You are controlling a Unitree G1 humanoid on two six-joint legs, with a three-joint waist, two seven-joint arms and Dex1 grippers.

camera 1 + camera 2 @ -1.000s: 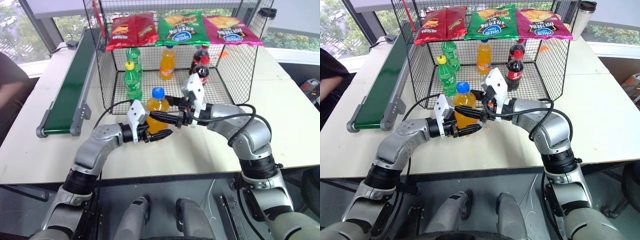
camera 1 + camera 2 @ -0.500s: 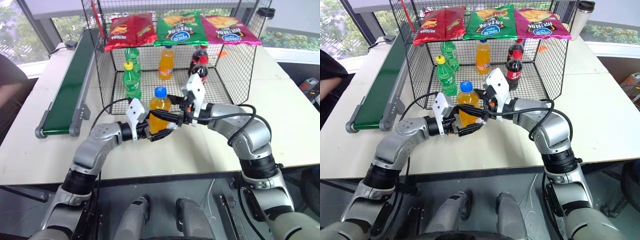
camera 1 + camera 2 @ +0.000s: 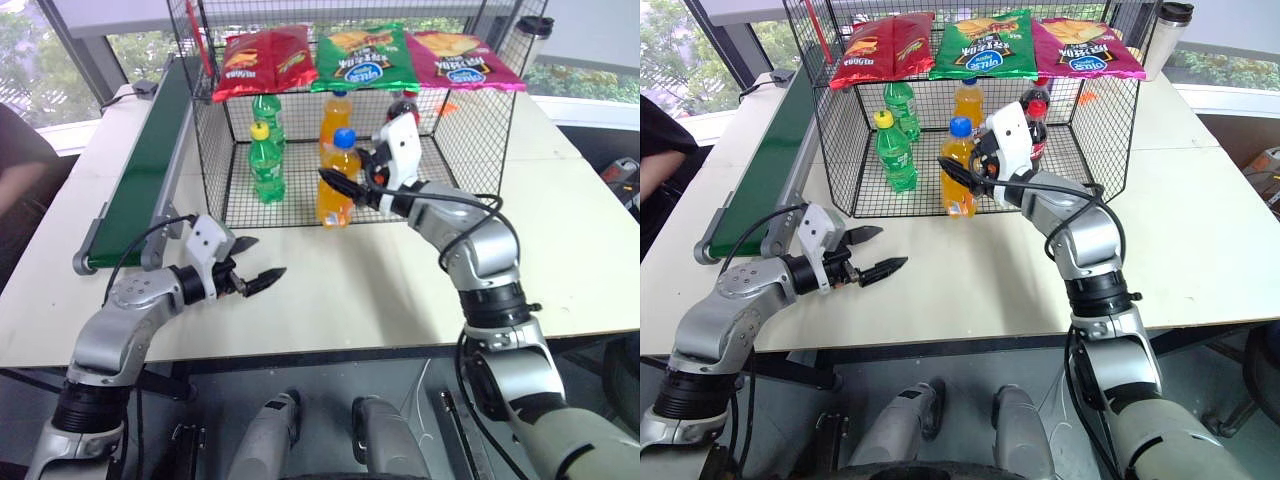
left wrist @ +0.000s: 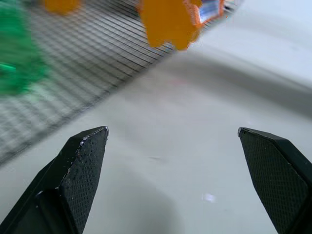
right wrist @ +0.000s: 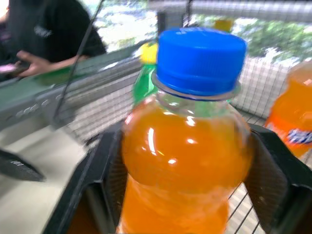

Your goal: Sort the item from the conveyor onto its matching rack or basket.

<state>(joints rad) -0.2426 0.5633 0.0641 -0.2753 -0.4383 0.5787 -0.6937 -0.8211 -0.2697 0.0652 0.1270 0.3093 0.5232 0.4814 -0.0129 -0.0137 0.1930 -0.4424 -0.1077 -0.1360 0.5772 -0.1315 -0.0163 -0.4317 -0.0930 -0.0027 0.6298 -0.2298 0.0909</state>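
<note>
The item, an orange soda bottle with a blue cap, stands upright at the open front of the black wire basket. My right gripper is shut on the bottle's body, and its black fingers flank the bottle on both sides. I cannot tell whether the bottle's base rests on the basket floor. My left gripper is open and holds nothing. It hangs low over the table to the front left of the basket, apart from the bottle. The dark-green conveyor runs along the left side.
In the basket stand two green bottles, another orange bottle and cola bottles. Crisp bags lie on the upper shelf. A tumbler stands at the back right. A person sits at the left.
My left gripper opened, let go of the bottle and drew back to the left. My right gripper, still shut on the bottle, carried it away from me to the basket's front.
</note>
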